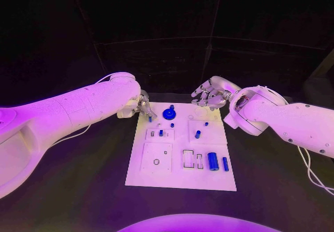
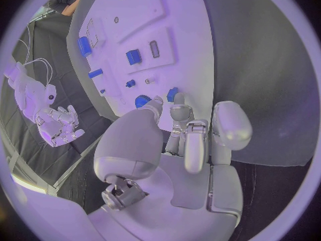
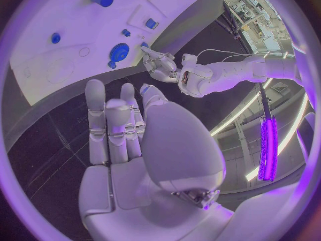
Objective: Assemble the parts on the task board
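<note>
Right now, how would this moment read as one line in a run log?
left robot hand: hovers over small blue part at white task board far-left corner | right robot hand: open, beyond far edge | round blue gear: on board

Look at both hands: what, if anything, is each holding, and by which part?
The left hand holds nothing yet, hovering over a small blue part at the task board's edge; the right hand holds nothing.

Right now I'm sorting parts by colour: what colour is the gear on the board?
Blue; the gear shows best in the head view.
</note>
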